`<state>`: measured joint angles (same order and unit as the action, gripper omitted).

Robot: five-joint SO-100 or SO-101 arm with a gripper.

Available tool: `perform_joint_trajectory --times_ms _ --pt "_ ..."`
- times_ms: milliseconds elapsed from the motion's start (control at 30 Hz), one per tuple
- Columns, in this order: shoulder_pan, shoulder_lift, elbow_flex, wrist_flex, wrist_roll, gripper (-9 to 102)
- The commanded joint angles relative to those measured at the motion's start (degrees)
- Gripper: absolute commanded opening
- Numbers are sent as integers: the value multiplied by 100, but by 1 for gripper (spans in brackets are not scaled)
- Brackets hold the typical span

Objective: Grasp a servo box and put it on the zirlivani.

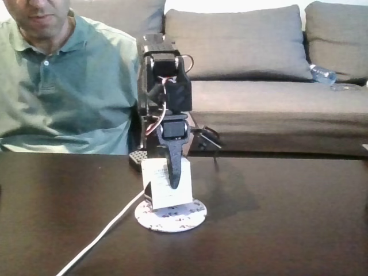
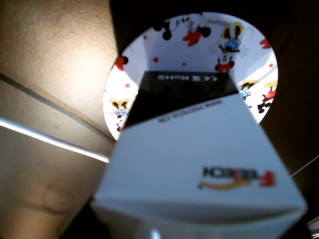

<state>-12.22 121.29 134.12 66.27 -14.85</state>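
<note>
Your gripper (image 1: 174, 185) is opening around the servo box (image 1: 167, 184), one dark finger (image 1: 174, 169) down its front face. The box stands on the zirlivani (image 1: 171, 216), on the dark table (image 1: 287, 230).

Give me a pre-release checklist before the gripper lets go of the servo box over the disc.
1. Servo box over the zirlivani: ok; in the wrist view disc rim shows on three sides of it.
2. Box bottom resting on the disc: cannot tell; it looks seated in the fixed view, contact unclear.
3. Box upright: ok, only slightly tilted in the fixed view.
4. Gripper clamped on the box: no, it is opening; a dark finger runs down its front face.
5. White cable clear of the box: ok; it passes the disc's left edge.
</note>
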Motion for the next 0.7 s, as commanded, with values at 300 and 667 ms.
perform_joint_trajectory --times_ms 300,667 --pt "18 193 -35 193 -9 36" --pt "-79 466 -2364 2057 26 36"
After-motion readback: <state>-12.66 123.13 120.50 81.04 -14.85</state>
